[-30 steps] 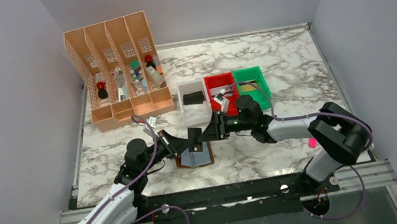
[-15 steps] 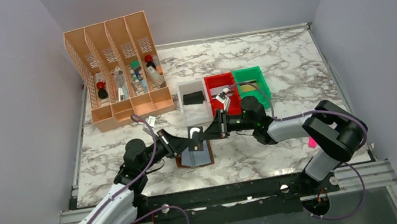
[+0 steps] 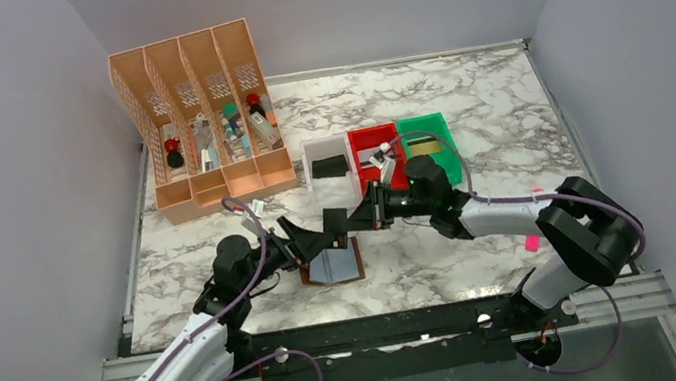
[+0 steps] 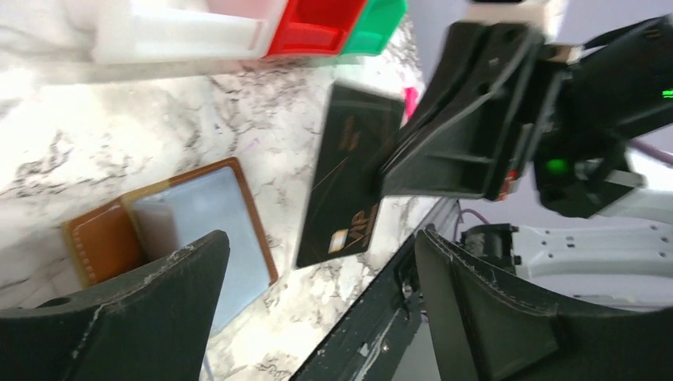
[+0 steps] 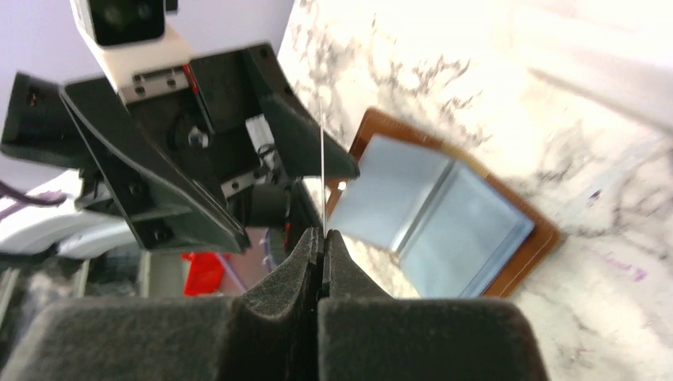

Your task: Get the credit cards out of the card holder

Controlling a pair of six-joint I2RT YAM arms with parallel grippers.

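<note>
**Right pincer.** The right pincer (image 5: 321,238) is pressed together on one credit card (image 4: 349,171), gripping it at one long edge. The card is black with pale print, held clear of the worktop (image 3: 503,105) and tilted. In the right wrist view it shows edge-on, as a thin line rising from the fingertips. In the top view it is only a small dark patch between the two pincers.

**Left pincer.** The left pincer (image 3: 309,237) is spread wide. Its fingers (image 4: 127,317) stand either side of the card and do not touch it.

**Card holder.** The card holder (image 3: 333,268) lies open and flat on the worktop, below the held card, with its grey-blue sleeves facing up. In the top view the left pincer covers its far left corner. In the left wrist view one finger cuts off its near end. Whether any card remains in the sleeves cannot be told.

**Surroundings.**
- The white bin (image 3: 335,194), red bin (image 3: 371,134) and green bin (image 3: 434,126) stand in a row beyond the pincers.
- The white bin holds a dark flat item.
- The right arm hides part of the red bin.
- The green bin holds something flat and yellowish; exactly what is hard to make out.
- The orange organiser (image 3: 202,120) stands at the far left; its contents are too small to identify.
</note>
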